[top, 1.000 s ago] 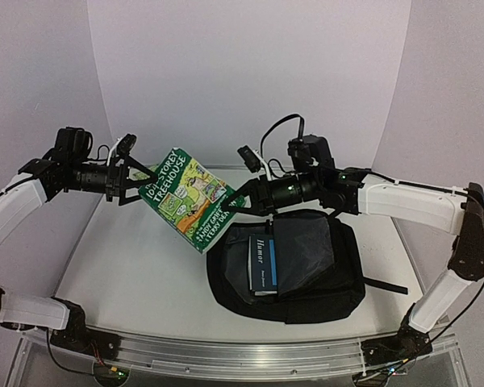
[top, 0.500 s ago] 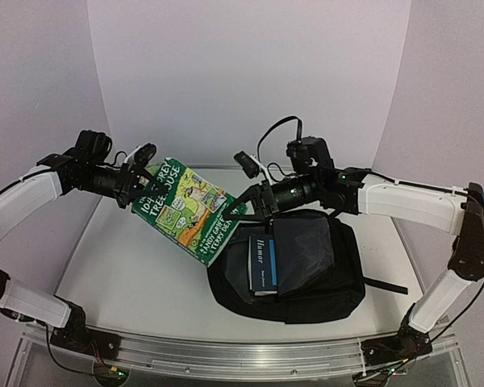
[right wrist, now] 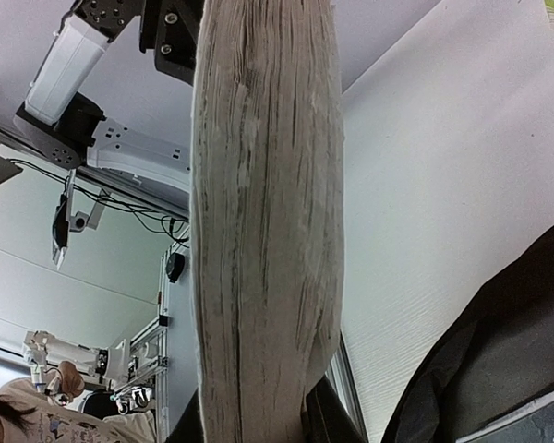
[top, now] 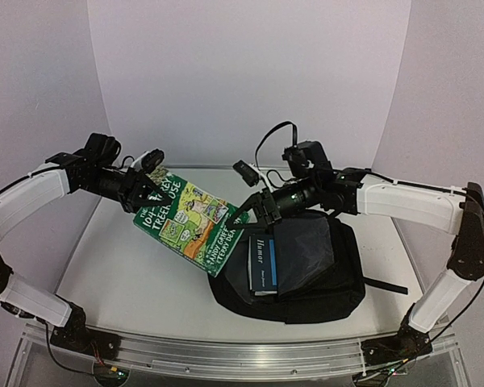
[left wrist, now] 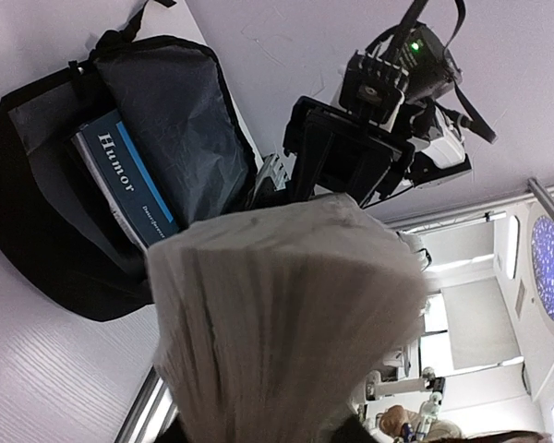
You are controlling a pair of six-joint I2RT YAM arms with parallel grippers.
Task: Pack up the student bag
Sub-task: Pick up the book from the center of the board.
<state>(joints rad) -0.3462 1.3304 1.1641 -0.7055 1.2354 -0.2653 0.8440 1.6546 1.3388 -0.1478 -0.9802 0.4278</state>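
**Colleague:** What's on your left?

**Me:** My left gripper [top: 151, 179] sits at the upper left corner of the green paperback [top: 192, 218], which hangs tilted above the table [top: 137, 274]. Its jaws pinch the book.

**Colleague:** And the right?

**Me:** My right gripper [top: 256, 211] is clamped narrow on the paperback's opposite corner. The student bag [top: 323, 282] lies flat on the table right of centre, just below that gripper. Its mouth is open, with a blue book [top: 263, 260] titled "Humor" tucked inside.

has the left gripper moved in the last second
Yes. The left gripper has shifted right, toward the student bag, up to the green book's edge.
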